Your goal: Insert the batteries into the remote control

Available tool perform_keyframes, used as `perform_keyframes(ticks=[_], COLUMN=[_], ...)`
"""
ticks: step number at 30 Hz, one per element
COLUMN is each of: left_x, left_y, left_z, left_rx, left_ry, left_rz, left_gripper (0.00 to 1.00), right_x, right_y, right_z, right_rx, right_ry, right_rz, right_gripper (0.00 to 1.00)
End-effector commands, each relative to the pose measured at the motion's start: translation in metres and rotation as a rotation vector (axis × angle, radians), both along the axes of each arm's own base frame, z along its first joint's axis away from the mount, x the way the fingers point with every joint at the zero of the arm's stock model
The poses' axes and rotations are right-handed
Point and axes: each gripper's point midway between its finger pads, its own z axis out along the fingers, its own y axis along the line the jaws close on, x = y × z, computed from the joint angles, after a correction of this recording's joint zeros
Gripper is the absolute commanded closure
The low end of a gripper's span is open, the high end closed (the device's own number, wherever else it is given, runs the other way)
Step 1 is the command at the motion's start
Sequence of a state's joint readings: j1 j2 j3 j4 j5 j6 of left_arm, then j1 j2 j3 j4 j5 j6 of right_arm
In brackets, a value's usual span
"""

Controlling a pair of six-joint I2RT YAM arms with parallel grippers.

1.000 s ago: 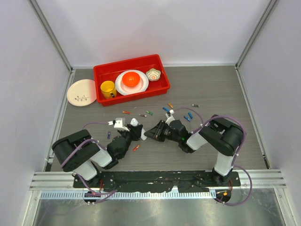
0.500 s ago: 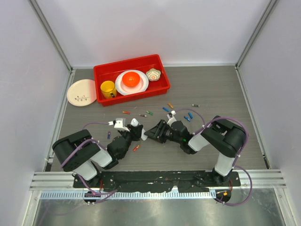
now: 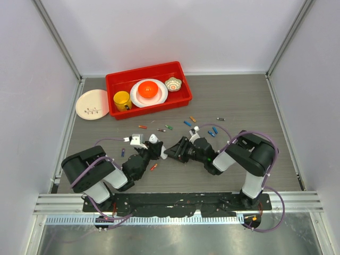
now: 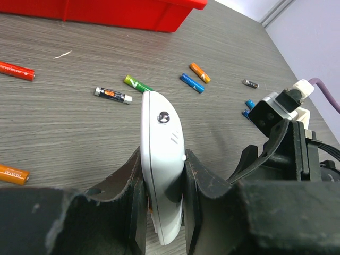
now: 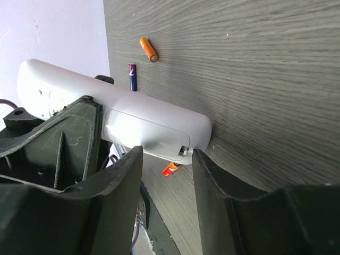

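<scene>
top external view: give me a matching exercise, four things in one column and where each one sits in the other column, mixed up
Things:
1. remote control
2. yellow mug
3. cream plate
4. patterned bowl

Places:
A. in the right end of the red bin
B. on the table, left of the red bin
C. clamped in the left gripper
D. in the left end of the red bin

Pairs: 1-C, 2-D, 3-B, 4-A

Red tray [image 3: 146, 69] (holding yellow mug [image 3: 122, 100]).
</scene>
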State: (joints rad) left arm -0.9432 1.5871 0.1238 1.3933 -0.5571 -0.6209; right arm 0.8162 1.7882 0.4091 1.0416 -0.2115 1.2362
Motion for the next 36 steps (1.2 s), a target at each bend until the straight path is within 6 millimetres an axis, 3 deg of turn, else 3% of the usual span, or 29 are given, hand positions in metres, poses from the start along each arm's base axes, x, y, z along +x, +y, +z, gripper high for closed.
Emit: perform_keyframes(ticks=[1,20,36], left_x=[0.003,-0.004,-0.003], left_y=[-0.002,-0.009,-0.009], left_z=[0.027,0.017,0.014], left_rx=[-0.079,-0.06,-0.054], left_ry=[-0.085,-0.064,-0.059], left_rz=[0.016,-0.005,0.004], left_gripper=[1.0,1.0,1.0], right_x=[0.007,0.01,0.009], right_y=[0.007,0.009,0.01], right_z=[0.011,0.014,0.025], right_rx=[0.046,0.063,0.081], right_ry=[-0.033,-0.04,-0.051], right_rz=[-0.01,-0.016,-0.01], right_gripper=[0.53,0.6,0.55])
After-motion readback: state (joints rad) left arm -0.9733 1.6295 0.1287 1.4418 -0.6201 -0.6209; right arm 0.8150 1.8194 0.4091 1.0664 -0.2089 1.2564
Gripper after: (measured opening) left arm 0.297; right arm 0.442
